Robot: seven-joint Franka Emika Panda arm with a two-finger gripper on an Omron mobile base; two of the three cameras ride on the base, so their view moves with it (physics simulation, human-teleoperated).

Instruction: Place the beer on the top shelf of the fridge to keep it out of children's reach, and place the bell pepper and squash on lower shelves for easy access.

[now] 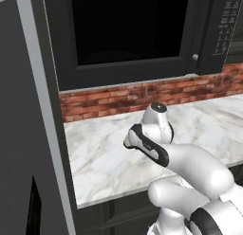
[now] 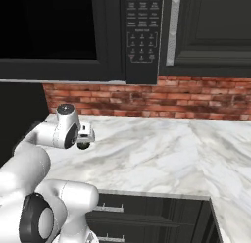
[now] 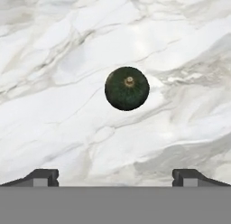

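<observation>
The squash [image 3: 127, 88], a small dark green ball with a pale stem spot, lies alone on the white marble counter [image 3: 54, 110]. My gripper [image 3: 116, 178] looks straight down on it from above. It is open, with its two dark fingertips [image 3: 43, 176] spread wide and nothing between them. The arm's white hand [image 2: 83, 133] hangs over the left part of the counter. At the left stands the fridge [image 1: 28, 134], showing its grey outer side. Its shelves, the beer and the bell pepper are out of view.
A black microwave [image 1: 128, 35] hangs above the counter [image 1: 104, 158], with a red brick wall [image 2: 162, 100] behind it. Dark cabinets with a long handle [image 2: 172, 31] are at the upper right. Dark drawers [image 2: 147, 217] sit below the counter's front edge.
</observation>
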